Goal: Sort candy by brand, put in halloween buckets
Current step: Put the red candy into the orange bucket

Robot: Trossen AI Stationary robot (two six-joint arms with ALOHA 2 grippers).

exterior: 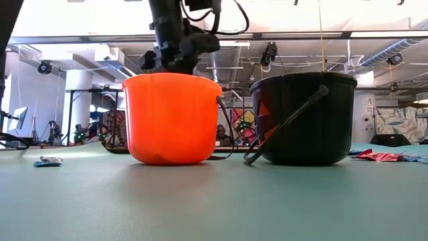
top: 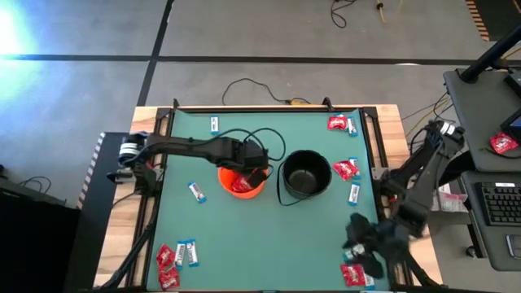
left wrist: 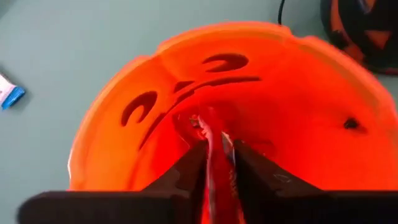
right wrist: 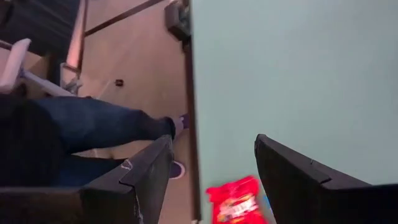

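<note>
Left gripper (left wrist: 219,163) hangs over the round bright orange plastic bucket (left wrist: 298,106), fingers narrowly pinching a crinkly red candy packet (left wrist: 214,155). Looks like the drop step; next it just needs to let go. Right gripper (right wrist: 211,180) is moving, half open, near the tabletop's edge.

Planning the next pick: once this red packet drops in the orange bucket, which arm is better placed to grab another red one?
Probably the right. Its open pincer is moving well above the table, near a red packet at the table's near right corner, while the left pincer is over the orange bucket, a red packet between its fingers.

Place: robotics lab or workshop
Evidence: exposed ceiling pipes (exterior: 401,45), taped concrete floor (top: 81,57), loose cable (top: 244,85), side desk with keyboard (top: 498,203)
</note>
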